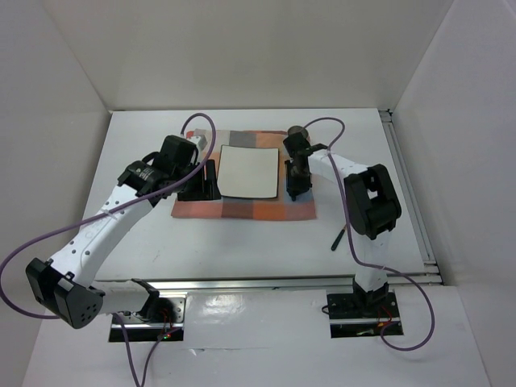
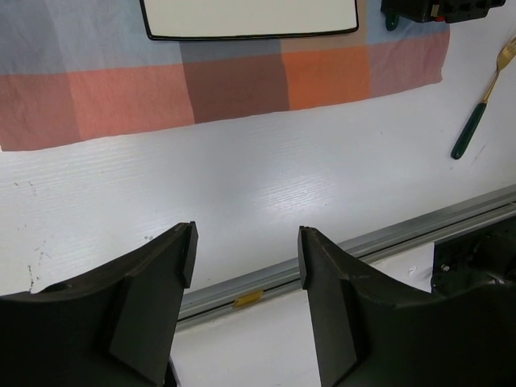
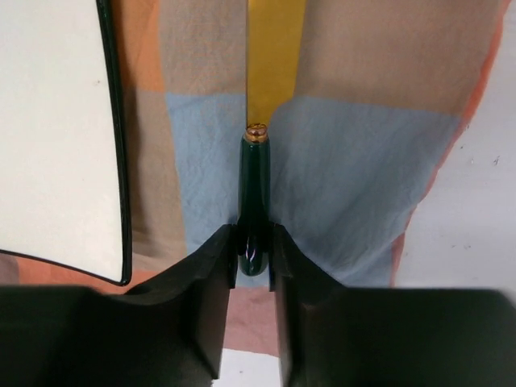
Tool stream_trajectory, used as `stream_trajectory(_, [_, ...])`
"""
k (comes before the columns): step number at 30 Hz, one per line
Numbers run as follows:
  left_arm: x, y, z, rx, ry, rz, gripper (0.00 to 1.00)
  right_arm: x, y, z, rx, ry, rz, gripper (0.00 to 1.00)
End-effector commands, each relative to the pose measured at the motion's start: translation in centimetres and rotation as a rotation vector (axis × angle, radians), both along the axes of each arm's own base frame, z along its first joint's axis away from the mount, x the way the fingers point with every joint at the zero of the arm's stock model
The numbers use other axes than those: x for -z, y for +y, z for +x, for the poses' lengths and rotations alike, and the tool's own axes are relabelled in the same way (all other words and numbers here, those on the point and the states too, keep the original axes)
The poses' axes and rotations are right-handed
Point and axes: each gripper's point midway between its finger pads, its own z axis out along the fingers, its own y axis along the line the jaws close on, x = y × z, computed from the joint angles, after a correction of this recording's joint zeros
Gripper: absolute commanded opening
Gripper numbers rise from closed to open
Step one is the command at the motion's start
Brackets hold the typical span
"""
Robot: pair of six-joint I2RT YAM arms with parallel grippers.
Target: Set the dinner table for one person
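Observation:
The dinner table (image 1: 242,250) carries an orange, grey and blue checked cloth (image 1: 266,211) with a white square plate (image 1: 248,171), black-rimmed, on it. My right gripper (image 1: 294,184) is just right of the plate. In the right wrist view, my right gripper (image 3: 254,242) is shut on the dark green handle of a gold-bladed knife (image 3: 274,56) lying on the cloth (image 3: 355,161) beside the plate (image 3: 48,129). My left gripper (image 1: 200,185) is at the plate's left edge. It is open and empty (image 2: 246,242). A gold fork (image 1: 339,239) with a green handle lies on the bare table, right of the cloth.
The fork (image 2: 481,97) also shows in the left wrist view, beyond the cloth (image 2: 121,97). A metal rail (image 1: 258,284) runs along the table's near edge. White walls enclose the table on three sides.

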Motion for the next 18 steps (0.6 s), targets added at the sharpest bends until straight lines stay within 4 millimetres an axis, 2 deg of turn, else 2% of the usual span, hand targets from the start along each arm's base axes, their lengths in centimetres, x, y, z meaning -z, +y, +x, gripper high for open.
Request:
stream_trajectory(1, [-1.6,0.5,0.6,-0.039,-0.04,-0.008,0.7,-0.5,-0.1,1.0,0.025,-0.05,0.009,0.38])
stream_trajectory(2, [-2.0,0.3,0.9,-0.039,-0.048,-0.012,0.71,-0.9,-0.1,1.1,0.025,-0.06,0.013,0.45])
stream_trajectory(4, [-2.4,0.1,1.2,-0.039,-0.055,-0.016,0.72,-1.3,-0.1,1.0,0.025,-0.061,0.013,0.49])
stream_trajectory(5, [-2.4,0.2,1.2,-0.03,-0.059,-0.009,0.78,-1.3,-0.2,0.8,0.025,-0.053,0.01,0.52])
stream_trajectory(6, [-2.9,0.1,1.4,-0.03,-0.071,-0.015,0.78,-2.4,-0.2,0.9,0.025,-0.078,0.021,0.56])
stream_trajectory(8, [-2.9,0.1,1.4,-0.022,-0.066,-0.005,0.8,-3.5,-0.1,1.1,0.033,-0.101,0.035,0.56])
stream_trajectory(11, [-2.9,0.1,1.4,-0.022,-0.066,-0.005,0.8,-6.9,0.2,1.4,0.052,-0.161,0.071,0.56])
stream_trajectory(12, [-2.9,0.0,1.3,-0.006,-0.065,-0.009,0.8,-8.7,-0.1,1.2,0.056,-0.195,0.078,0.56])
stream_trajectory(14, [-2.9,-0.2,1.2,0.0,-0.062,-0.015,0.8,-10.5,-0.8,0.7,0.097,-0.221,0.072,0.56])
stream_trajectory(15, [-2.9,-0.2,1.2,0.0,-0.062,-0.015,0.8,-11.9,-2.4,0.0,0.143,-0.232,0.051,0.56])
stream_trajectory(16, [-2.9,-0.1,1.2,0.008,-0.065,-0.009,0.8,-12.0,-3.4,-0.8,0.228,-0.21,0.06,0.57])
stream_trajectory(17, [-2.9,-0.1,1.2,0.008,-0.066,-0.009,0.8,-10.9,-5.8,-2.0,0.307,-0.164,0.046,0.57])
stream_trajectory(18, [-2.9,-0.1,1.2,0.008,-0.066,-0.009,0.8,-11.8,-7.0,-3.2,0.349,-0.173,0.072,0.57])
